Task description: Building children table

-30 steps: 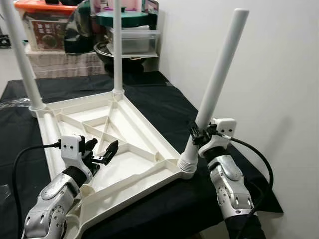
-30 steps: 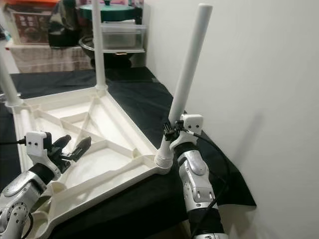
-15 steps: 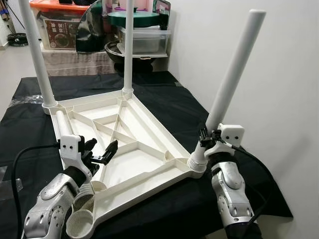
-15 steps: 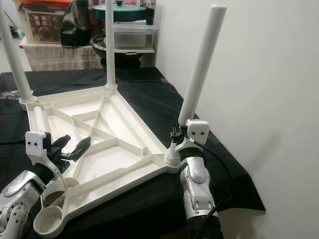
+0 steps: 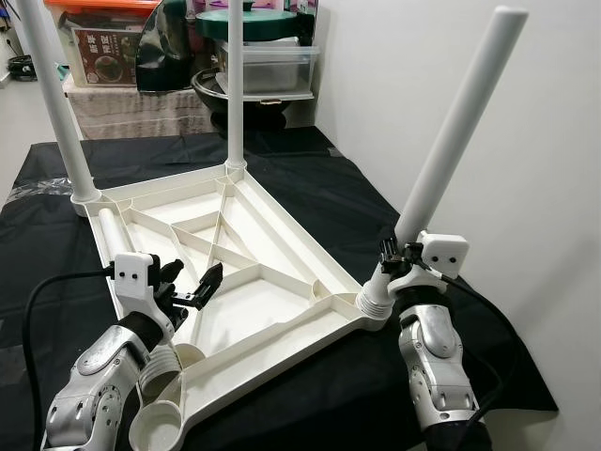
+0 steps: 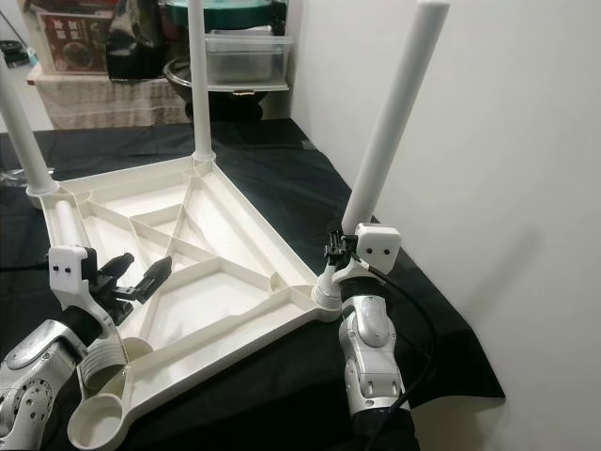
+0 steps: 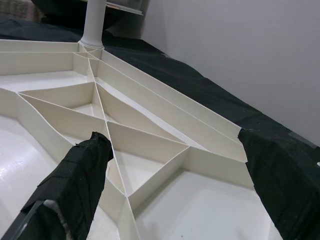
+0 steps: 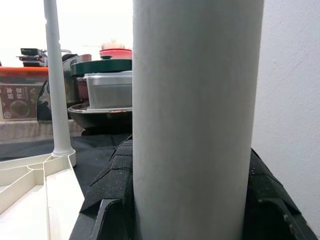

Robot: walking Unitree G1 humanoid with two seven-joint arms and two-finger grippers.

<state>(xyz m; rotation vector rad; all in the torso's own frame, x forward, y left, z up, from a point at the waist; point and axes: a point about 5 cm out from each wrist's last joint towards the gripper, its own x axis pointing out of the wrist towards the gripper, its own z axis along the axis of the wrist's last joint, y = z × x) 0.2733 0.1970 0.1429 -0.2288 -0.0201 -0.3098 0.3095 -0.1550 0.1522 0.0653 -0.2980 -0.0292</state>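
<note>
A white plastic tabletop lies upside down on a black cloth. Two white legs stand upright in its far corners. A third leg leans outward from the near right corner socket. My right gripper is shut on this leg just above the socket; in the right wrist view the black fingers clasp the leg. My left gripper hovers open over the ribbed underside near the left edge, holding nothing. A loose white leg lies along the left rim. The near left socket is empty.
The black cloth covers the table, whose right edge runs close to a white wall. Behind the table stand a clear lidded box, a dark pot and an orange-lidded storage bin.
The whole picture has shifted, so the camera has moved. The right gripper stays shut low on the leg, and the left gripper stays open over the tabletop.
</note>
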